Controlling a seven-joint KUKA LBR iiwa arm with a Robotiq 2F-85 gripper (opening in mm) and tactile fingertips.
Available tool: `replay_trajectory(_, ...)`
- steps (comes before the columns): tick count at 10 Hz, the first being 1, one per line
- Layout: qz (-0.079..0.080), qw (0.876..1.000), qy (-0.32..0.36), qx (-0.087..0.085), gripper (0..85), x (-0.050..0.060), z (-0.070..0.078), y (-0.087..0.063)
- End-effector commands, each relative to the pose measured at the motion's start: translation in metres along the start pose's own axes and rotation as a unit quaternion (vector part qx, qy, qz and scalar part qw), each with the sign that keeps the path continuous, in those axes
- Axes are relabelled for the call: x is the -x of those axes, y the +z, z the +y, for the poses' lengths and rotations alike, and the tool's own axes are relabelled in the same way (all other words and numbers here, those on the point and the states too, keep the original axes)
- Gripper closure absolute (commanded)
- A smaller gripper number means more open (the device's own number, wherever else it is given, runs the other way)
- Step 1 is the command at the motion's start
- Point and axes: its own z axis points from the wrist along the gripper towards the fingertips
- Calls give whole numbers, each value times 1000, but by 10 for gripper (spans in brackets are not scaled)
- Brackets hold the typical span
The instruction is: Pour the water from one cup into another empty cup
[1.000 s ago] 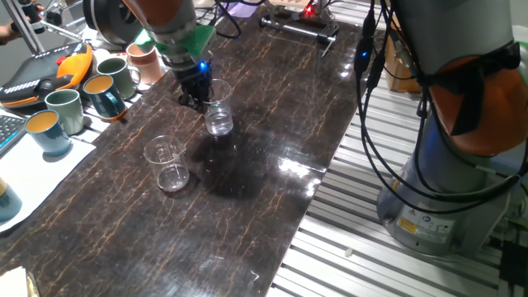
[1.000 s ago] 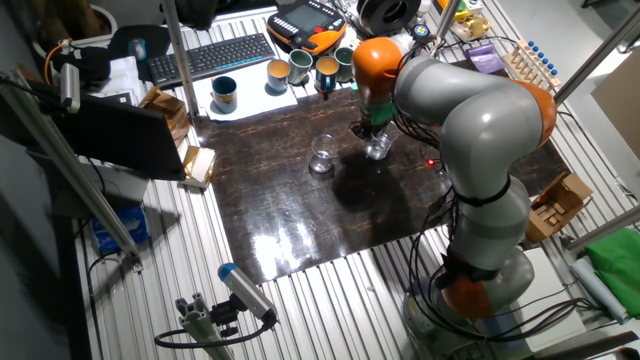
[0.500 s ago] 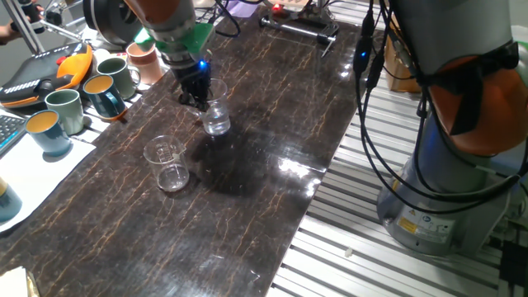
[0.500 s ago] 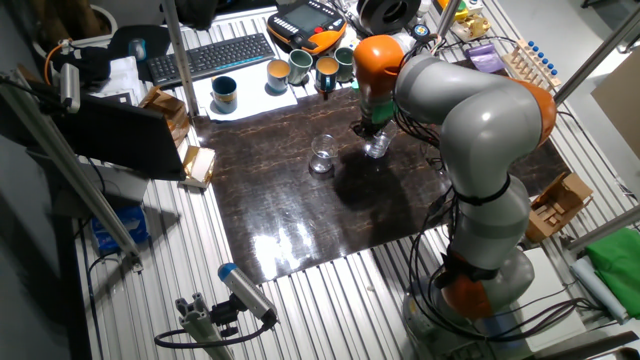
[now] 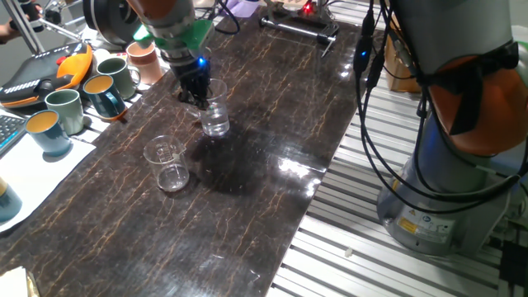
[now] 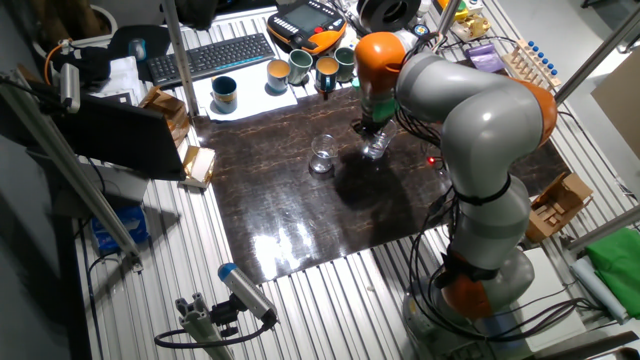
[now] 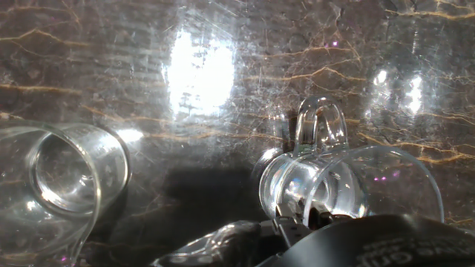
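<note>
Dark marbled counter with gold veining. One fixed view gives the layout best: end effector down over the rim of the cup, far side of the counter, with the second glass well apart, nearer the camera and standing free. The cup's base appears just off the surface here, though a gap cannot be confirmed. The other fixed view shows the arm reaching across, the end effector on the cup and the second glass beside it toward the keyboard; too small there to read the grip. Hand view alone shows the interiors: looking down into the cup at lower right, rim wide, base narrower, with a clear handle-like loop showing past it; dark finger body at the bottom edge meets its near wall. End effector looks clamped on the cup's rim wall. Second glass at lower left, open mouth visible, faint printed marks on its wall. Water shows in the first fixed view, filling roughly the cup's lower half. Mugs stand in a cluster off the counter's far-left edge.
</note>
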Motion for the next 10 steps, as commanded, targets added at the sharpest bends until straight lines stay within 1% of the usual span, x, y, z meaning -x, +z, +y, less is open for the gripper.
replay_trajectory(1, 0, 1000, 0, 0, 843, 0, 0, -1)
replay_trajectory(3, -1, 1000, 0, -3, 843, 0, 0, -5)
replay_trajectory(10, -6, 1000, -3, -1, 843, -1, 1, -5)
